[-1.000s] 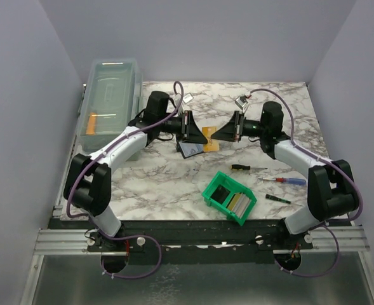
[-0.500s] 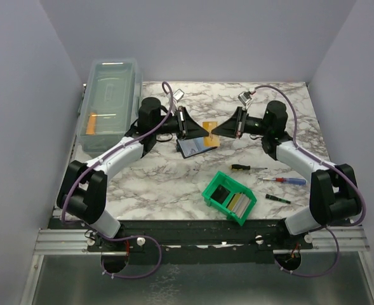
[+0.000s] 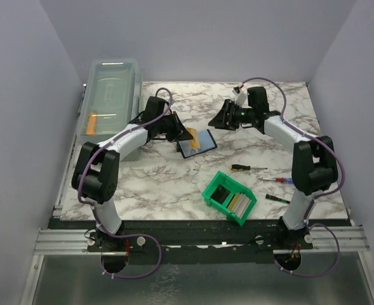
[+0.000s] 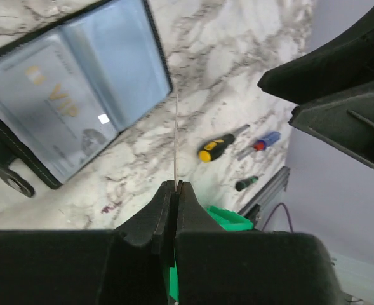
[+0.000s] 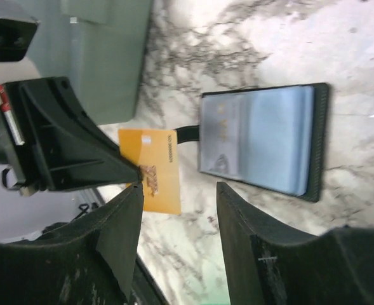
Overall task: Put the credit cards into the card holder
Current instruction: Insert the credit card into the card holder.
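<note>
An orange credit card (image 3: 191,134) hangs just above the table, and my left gripper (image 3: 181,131) is shut on its edge. In the left wrist view that card (image 4: 176,136) shows edge-on as a thin line rising from the shut gripper (image 4: 176,184). The card holder (image 3: 196,144) lies open beside it, blue-grey face up, with a grey card (image 4: 53,108) in its left pocket. My right gripper (image 3: 221,119) stands open, apart from the orange card (image 5: 152,168), with nothing between its fingers. More credit cards (image 3: 237,202) stand in the green bin (image 3: 213,185).
A clear lidded box (image 3: 110,101) stands at the back left. Three screwdrivers lie right of the bin: yellow-handled (image 3: 240,168), red and blue (image 3: 285,180), and green-tipped (image 3: 277,199). In the right wrist view the card holder (image 5: 263,140) lies beyond my open gripper (image 5: 179,189).
My right gripper opened, let go of the orange card and drew back. My left gripper shut on that card and now holds it alone near the card holder.
</note>
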Controlling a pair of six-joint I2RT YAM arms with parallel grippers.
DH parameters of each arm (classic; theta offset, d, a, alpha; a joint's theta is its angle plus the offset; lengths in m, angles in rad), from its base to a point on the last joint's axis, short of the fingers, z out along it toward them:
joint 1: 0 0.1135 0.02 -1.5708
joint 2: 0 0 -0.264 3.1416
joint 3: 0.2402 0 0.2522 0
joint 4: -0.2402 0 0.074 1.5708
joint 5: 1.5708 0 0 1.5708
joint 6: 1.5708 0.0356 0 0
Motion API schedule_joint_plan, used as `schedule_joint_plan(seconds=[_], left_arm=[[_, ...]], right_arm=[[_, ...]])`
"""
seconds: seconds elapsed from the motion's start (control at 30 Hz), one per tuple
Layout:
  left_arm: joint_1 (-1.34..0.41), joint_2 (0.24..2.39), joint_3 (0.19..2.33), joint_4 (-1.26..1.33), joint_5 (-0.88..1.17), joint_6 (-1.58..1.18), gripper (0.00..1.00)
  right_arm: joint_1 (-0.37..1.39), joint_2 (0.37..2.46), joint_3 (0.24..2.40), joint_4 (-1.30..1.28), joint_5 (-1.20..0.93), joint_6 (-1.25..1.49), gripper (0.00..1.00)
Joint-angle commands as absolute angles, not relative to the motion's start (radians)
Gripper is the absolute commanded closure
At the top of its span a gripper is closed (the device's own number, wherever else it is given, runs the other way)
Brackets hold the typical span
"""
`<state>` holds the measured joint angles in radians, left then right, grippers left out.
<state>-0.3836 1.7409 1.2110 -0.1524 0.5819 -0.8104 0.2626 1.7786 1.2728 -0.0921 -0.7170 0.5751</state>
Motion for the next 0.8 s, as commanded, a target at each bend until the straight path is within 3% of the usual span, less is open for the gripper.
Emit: schedule_joint_plan(seconds=[0.0, 0.33, 0.77], left_arm=[[-0.385, 1.838, 1.276, -0.242, 0.549, -0.748, 1.00], [-0.373, 1.968, 1.326, -0.215, 0.565, -0.763, 1.00], [-0.321, 2.033, 1.280, -0.064, 0.727, -0.859, 1.00]], right_arm=[[0.267, 1.931, 1.384, -0.251, -0.746, 0.427, 0.49], [0.279, 2.120, 1.486, -0.268, -0.863, 0.384, 0.74], [0.279, 2.229, 1.555, -0.242, -0.871, 0.385, 0.79]])
